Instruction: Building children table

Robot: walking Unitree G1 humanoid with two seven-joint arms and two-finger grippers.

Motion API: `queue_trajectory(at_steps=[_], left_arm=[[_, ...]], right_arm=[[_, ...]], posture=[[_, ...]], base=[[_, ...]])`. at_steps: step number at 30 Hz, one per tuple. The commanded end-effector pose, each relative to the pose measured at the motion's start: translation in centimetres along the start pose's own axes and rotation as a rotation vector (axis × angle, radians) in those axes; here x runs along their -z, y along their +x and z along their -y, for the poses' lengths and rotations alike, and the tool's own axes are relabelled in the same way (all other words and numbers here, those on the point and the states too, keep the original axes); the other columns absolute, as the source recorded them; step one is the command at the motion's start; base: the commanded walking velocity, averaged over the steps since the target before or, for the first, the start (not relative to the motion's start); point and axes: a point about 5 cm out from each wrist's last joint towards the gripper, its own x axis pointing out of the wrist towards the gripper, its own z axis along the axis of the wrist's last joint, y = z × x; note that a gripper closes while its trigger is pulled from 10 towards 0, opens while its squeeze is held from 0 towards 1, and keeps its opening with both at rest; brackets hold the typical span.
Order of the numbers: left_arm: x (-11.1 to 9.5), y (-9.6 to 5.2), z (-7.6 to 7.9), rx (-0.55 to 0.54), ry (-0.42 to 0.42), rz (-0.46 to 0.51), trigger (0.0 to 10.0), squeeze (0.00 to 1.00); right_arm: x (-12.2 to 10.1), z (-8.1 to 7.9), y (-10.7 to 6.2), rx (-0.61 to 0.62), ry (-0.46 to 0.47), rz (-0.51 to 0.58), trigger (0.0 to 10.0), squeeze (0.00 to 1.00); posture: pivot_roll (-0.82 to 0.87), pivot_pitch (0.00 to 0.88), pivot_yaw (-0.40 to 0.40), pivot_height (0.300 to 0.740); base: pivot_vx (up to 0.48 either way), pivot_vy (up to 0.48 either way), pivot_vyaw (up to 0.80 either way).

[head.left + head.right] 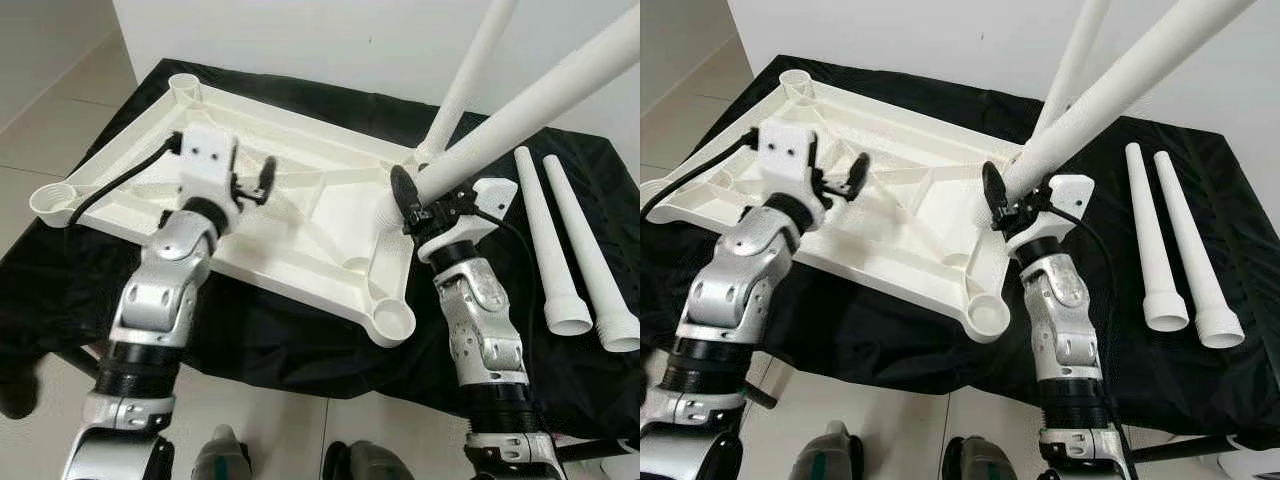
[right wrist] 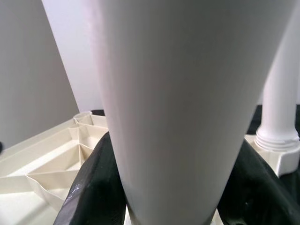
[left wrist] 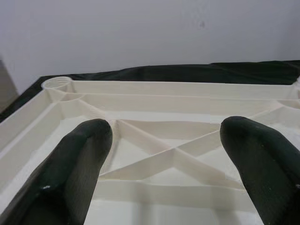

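A white children's table top [image 1: 300, 150] lies upside down on a black cloth [image 1: 260, 330]. One white leg [image 1: 470, 70] stands in its far right corner socket. My right gripper [image 1: 420, 195] is shut on a second white leg [image 1: 530, 110], which slants up to the right. That leg's threaded end hangs low over the top's right edge, short of the empty near corner socket [image 1: 395, 320]. In the right wrist view this held leg [image 2: 187, 93] sits between the black fingers [image 2: 93, 187]. My left gripper [image 1: 255, 185] hovers open over the ribbed underside [image 3: 140, 101], holding nothing.
Two more loose legs [image 1: 545, 240] [image 1: 590, 260] lie side by side on the cloth at the right. Empty sockets sit at the far left corner [image 1: 187, 85] and the left corner [image 1: 52, 197]. A white wall stands close behind; tiled floor [image 1: 60, 90] lies to the left.
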Motion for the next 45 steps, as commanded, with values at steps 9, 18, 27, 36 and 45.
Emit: queue_trajectory(at_steps=[9, 18, 27, 36, 45], left_arm=[[0.0, -1.3, 2.3, 0.071, 0.12, 0.092, 10.0, 0.0], [0.8, -2.5, 5.9, 0.42, 0.19, 0.11, 10.0, 0.0], [2.6, -3.8, 7.4, 0.68, 0.276, 0.059, 10.0, 0.0], [4.9, -5.0, 7.4, 0.836, 0.327, -0.054, 10.0, 0.0], [7.1, -3.9, 6.7, 0.851, 0.42, -0.213, 10.0, 0.0]], right_arm=[[-0.4, 0.2, -0.3, 0.037, -0.021, 0.037, 10.0, 0.0], [-0.7, 0.5, 0.0, 0.024, -0.043, 0.041, 10.0, 0.0], [-1.1, 0.9, 0.0, 0.031, -0.064, 0.05, 10.0, 0.0], [-1.5, 1.7, -0.2, 0.05, -0.087, 0.06, 10.0, 0.0], [-1.6, 1.8, -0.3, 0.052, -0.097, 0.063, 10.0, 0.0]], posture=[[0.03, 0.032, -0.071, 0.74], [0.03, 0.03, -0.073, 0.74], [0.01, 0.019, -0.062, 0.74], [0.0, 0.008, -0.049, 0.74], [-0.01, 0.007, -0.044, 0.74]], base=[[0.0, 0.0, 0.0], [0.0, 0.0, 0.0], [0.0, 0.0, 0.0], [0.0, 0.0, 0.0], [0.0, 0.0, 0.0]])
